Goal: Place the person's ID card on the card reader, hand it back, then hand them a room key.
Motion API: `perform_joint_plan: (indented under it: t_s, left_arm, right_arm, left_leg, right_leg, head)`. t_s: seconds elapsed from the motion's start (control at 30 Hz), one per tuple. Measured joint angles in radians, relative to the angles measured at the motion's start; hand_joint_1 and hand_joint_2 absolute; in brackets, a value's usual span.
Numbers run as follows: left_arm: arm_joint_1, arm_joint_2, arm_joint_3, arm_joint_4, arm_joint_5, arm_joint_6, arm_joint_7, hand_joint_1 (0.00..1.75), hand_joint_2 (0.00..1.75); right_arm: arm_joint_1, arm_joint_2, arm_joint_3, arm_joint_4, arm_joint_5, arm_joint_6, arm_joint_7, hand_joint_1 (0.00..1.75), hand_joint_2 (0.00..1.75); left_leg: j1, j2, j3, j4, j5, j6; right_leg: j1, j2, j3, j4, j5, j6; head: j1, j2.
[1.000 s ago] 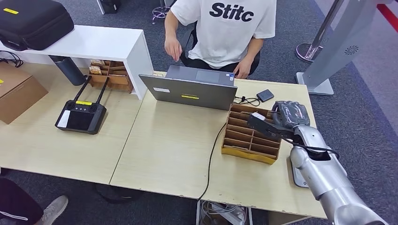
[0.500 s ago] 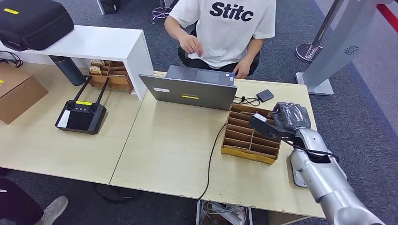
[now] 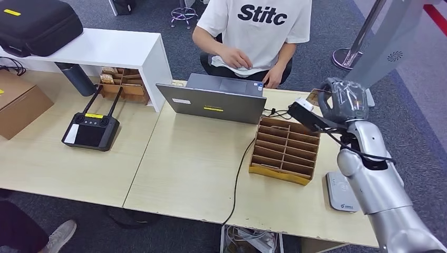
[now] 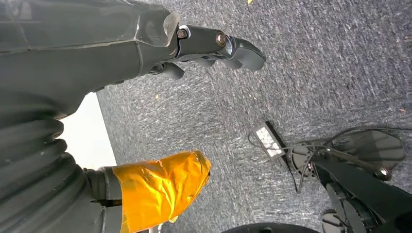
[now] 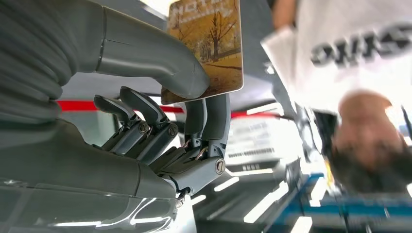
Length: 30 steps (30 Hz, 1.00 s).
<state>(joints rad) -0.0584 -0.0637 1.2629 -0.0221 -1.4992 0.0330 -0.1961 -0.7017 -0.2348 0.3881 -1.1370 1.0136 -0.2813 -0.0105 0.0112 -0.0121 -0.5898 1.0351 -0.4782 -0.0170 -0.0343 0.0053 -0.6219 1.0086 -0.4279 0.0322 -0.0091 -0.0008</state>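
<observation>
Pale wood tabletop (image 3: 184, 163) carries a cardboard slotted organiser (image 3: 285, 151), and the right hand (image 3: 343, 100) is raised above and beyond the organiser's far corner, toward the seated person in a white T-shirt (image 3: 258, 26). In the right wrist view that right hand (image 5: 160, 121) pinches a room key card (image 5: 206, 46), printed with autumn trees, between the thick grey thumb and two straightened fingers (image 5: 210, 119), while its other fingers curl in toward the palm; in the head view a sliver of the card (image 3: 314, 96) peeks out beside the hand. A grey card reader (image 3: 342, 192) lies flat near the table's front right edge, partly behind the silver forearm. An open grey laptop (image 3: 213, 100) sits at the far side in front of the person, whose hands are held near the waist, apart from the card. On the adjoining table to the left rests a black remote controller (image 3: 90, 130) with two antennas. The left hand (image 4: 194, 46) hangs over grey carpet (image 4: 316, 63), fingers loosely extended and holding nothing, an orange-taped thumb (image 4: 160, 187) standing apart from them.
</observation>
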Motion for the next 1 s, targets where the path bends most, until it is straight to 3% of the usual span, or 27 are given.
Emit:
perform_joint_plan:
  t_s: [0.37, 0.5, 0.63, 0.73, 1.0]
  left_arm:
    - [-0.001, 0.002, 0.0, 0.0, 0.0, -0.015, -0.01, 0.0, 1.75]
    - [-0.006, 0.004, -0.002, 0.0, 0.0, -0.028, -0.008, 0.0, 1.75]
    - [-0.028, 0.006, -0.017, 0.0, 0.0, -0.038, 0.01, 0.0, 1.75]
    - [-0.048, 0.006, -0.032, 0.0, 0.0, -0.046, 0.026, 0.0, 1.75]
    - [-0.063, 0.006, -0.049, 0.0, 0.0, -0.05, 0.033, 0.0, 1.75]
  right_arm:
    - [-0.032, -0.016, -0.027, -0.19, -0.057, -0.005, -0.023, 1.75, 1.75]
    - [-0.082, -0.009, -0.021, -0.21, -0.079, 0.065, 0.006, 1.75, 1.75]
    - [-0.196, 0.025, 0.012, -0.128, -0.072, 0.16, 0.058, 1.75, 1.75]
    - [-0.263, 0.057, 0.044, -0.028, -0.056, 0.175, 0.083, 1.75, 1.75]
    - [-0.318, 0.094, 0.083, 0.093, -0.048, 0.177, 0.095, 1.75, 1.75]
  left_leg:
    - [0.0, 0.0, 0.0, 0.0, 0.0, 0.0]
    - [0.0, 0.0, -0.001, 0.0, 0.0, 0.0]
    - [0.0, 0.0, -0.001, 0.0, 0.001, -0.001]
    - [0.0, 0.0, 0.0, 0.0, 0.003, 0.0]
    - [0.0, -0.001, -0.001, 0.0, 0.003, 0.0]
  right_leg:
    - [0.0, 0.0, 0.0, 0.0, 0.0, 0.0]
    - [0.0, 0.0, 0.0, 0.0, 0.0, 0.0]
    - [0.0, 0.0, 0.0, 0.0, 0.001, 0.0]
    - [0.0, 0.0, 0.0, 0.001, 0.001, -0.001]
    - [0.0, -0.001, 0.0, 0.0, 0.001, 0.0]
  head:
    - [0.0, 0.0]
    - [0.0, 0.0]
    - [0.0, 0.0]
    - [0.0, 0.0]
    - [0.0, 0.0]
